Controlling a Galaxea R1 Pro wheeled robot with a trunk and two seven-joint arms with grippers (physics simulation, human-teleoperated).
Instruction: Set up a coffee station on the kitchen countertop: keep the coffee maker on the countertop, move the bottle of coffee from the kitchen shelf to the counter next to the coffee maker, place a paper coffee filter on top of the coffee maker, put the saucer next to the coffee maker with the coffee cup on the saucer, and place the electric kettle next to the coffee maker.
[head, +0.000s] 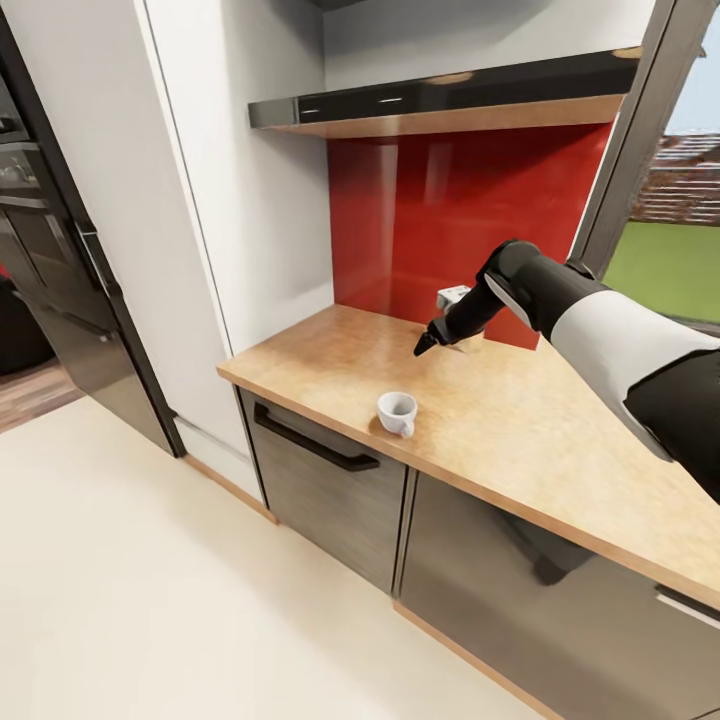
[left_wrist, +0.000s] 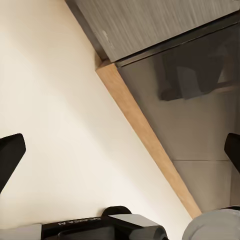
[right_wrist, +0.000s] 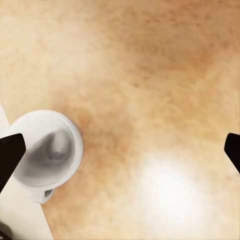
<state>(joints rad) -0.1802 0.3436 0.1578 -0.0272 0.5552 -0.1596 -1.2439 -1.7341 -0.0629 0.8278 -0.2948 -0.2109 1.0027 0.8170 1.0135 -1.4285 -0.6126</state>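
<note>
White coffee cup (head: 397, 412) below open right pincer (head: 424, 345).

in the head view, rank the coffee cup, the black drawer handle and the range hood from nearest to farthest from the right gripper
1. The coffee cup, on the kitchen countertop near its front edge, just below and left of the right gripper.
2. The black drawer handle, on the cabinet front under the cup, further down and left.
3. The range hood, high on the wall above the red panel.
</note>
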